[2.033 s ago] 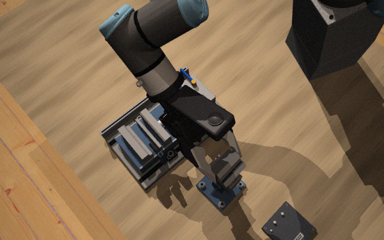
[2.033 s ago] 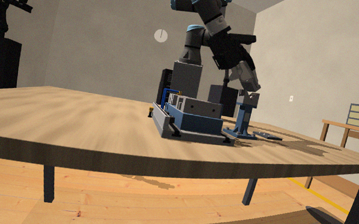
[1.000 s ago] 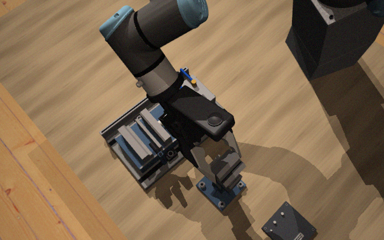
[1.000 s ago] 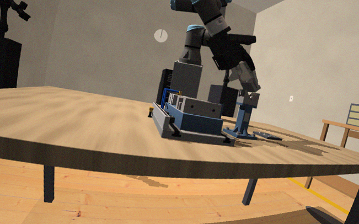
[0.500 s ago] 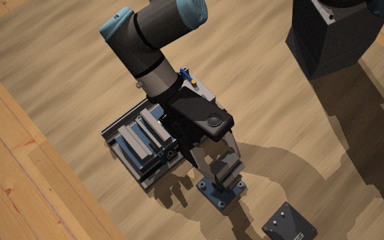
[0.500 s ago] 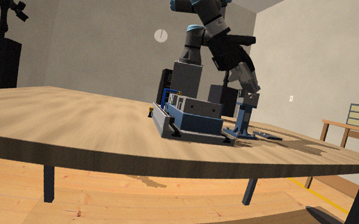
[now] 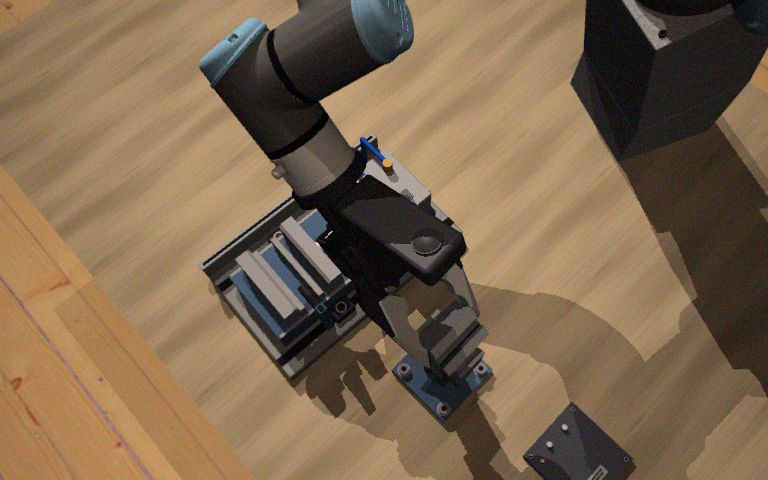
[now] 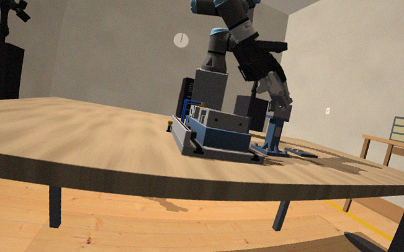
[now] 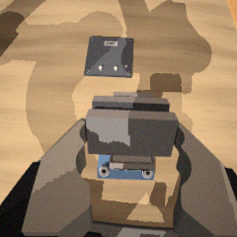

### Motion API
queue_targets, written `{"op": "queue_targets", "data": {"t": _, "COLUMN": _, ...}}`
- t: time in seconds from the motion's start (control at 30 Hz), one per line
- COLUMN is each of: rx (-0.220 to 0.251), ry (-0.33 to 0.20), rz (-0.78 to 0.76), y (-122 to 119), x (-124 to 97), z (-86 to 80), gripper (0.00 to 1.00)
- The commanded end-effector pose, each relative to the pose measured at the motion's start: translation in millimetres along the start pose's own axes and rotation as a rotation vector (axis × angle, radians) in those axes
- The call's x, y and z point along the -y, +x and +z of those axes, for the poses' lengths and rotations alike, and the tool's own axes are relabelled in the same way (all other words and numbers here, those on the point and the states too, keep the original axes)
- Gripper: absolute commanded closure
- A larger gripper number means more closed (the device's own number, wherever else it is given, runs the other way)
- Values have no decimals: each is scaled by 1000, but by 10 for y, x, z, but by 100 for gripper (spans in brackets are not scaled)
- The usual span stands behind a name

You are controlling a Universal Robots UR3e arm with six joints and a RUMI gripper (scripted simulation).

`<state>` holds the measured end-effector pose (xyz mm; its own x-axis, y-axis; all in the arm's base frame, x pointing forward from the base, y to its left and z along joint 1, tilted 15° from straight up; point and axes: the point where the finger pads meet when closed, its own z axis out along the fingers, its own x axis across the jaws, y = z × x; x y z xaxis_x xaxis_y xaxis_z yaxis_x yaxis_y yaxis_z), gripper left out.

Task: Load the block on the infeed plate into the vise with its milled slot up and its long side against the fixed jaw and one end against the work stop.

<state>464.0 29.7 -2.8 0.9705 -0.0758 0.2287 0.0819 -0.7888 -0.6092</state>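
Note:
My gripper (image 7: pixel 453 335) (image 8: pixel 288 103) (image 9: pixel 129 121) is shut on the grey part (image 7: pixel 446 329) (image 9: pixel 153 135), one finger at each end. The part is at the V-block, on a blue stand (image 7: pixel 417 380) (image 8: pixel 273 134) (image 9: pixel 125 175). A dark groove runs lengthwise between its two ridges in the wrist view. Whether it rests on the V-block I cannot tell. The vise's far jaw (image 7: pixel 270 285) (image 8: pixel 227 121), away from the air cylinder, and its nearer jaw (image 7: pixel 312 250) stand apart with a low bar (image 7: pixel 298 266) between. The work stop is hard to make out.
The infeed plate (image 7: pixel 583 441) (image 8: pixel 300 152) (image 9: pixel 111 55) lies beyond the stand and bears no part. The air cylinder (image 7: pixel 408 182) with its blue hose (image 7: pixel 371 148) is at the vise's back, partly under the arm. A grey rail frame (image 7: pixel 249 234) surrounds the vise.

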Motion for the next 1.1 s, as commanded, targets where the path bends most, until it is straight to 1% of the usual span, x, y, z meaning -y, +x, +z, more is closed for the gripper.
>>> {"op": "queue_targets", "data": {"t": 0.0, "rx": -2, "ry": -1, "rz": -2, "y": 10, "x": -9, "z": 1, "gripper": 100}}
{"op": "queue_targets", "data": {"t": 1.07, "rx": -2, "ry": -1, "rz": -2, "y": 25, "x": -97, "z": 55, "gripper": 100}}
